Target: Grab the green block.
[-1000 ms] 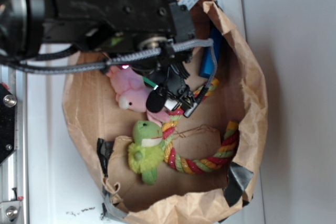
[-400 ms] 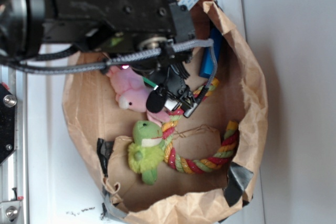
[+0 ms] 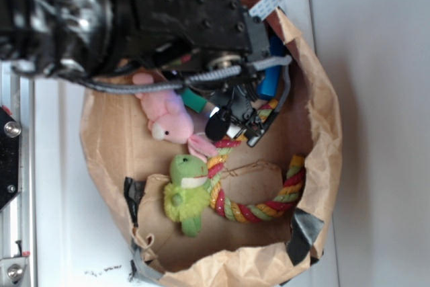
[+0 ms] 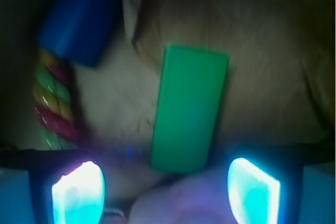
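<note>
The green block (image 4: pixel 189 108) is a flat emerald slab lying on the brown paper floor of the bag. It sits just ahead of my gripper (image 4: pixel 167 192), in line with the gap and nearer the right finger. The jaws are open and empty, with both fingertips (image 4: pixel 79 192) glowing cyan. In the exterior view only one end of the block (image 3: pixel 195 101) shows under the arm, beside the pink plush toy (image 3: pixel 168 115). My gripper (image 3: pixel 236 129) hangs low inside the bag there.
A blue block (image 4: pixel 79 17) lies ahead to the left, and also shows in the exterior view (image 3: pixel 269 78). A coloured rope toy (image 3: pixel 262 206) and a lime-green plush (image 3: pixel 187 193) lie nearer the bag's front. Crumpled paper bag walls (image 3: pixel 322 132) ring everything. The pink plush (image 4: pixel 184 205) lies under the jaws.
The arm has shifted right and towards the back of the bag. The end of the green block now shows more clearly beside the pink plush. The jaws stay open.
</note>
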`<state>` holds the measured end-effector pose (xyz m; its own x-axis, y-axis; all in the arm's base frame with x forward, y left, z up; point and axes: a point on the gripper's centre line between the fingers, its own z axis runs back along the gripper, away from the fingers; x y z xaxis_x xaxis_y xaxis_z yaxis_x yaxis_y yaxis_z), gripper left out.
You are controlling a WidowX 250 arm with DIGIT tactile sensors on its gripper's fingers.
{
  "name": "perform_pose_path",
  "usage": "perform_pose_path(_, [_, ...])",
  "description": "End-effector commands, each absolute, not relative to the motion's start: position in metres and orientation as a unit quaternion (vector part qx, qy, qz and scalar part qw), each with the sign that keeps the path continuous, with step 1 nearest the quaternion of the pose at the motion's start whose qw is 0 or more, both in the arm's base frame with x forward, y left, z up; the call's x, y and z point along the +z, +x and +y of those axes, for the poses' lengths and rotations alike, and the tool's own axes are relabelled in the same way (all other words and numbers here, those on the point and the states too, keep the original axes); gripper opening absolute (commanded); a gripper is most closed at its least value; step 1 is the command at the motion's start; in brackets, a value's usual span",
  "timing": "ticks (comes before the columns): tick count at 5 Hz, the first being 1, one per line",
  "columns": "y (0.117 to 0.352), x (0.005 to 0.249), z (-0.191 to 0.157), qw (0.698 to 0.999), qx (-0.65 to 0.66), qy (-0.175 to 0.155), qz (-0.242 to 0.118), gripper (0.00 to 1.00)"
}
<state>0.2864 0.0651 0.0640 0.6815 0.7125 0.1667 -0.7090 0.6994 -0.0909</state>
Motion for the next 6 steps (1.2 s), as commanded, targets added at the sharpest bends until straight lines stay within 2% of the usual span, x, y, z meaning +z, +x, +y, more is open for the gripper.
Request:
perform_pose_path(1, [0.278,0.082,0.081,0.910,0.391,-0.011,-0.135,1.00])
perform_pose_path(2, [0.274,0.082,0.085,0.907,0.398,-0.006,-0.136,1.00])
perform_pose_path(4, [0.272,0.084,0.111,0.881,0.444,-0.039,-0.157,1.00])
perform_pose_path(6, [0.285,0.079,0.122,0.868,0.467,-0.031,-0.164,1.00])
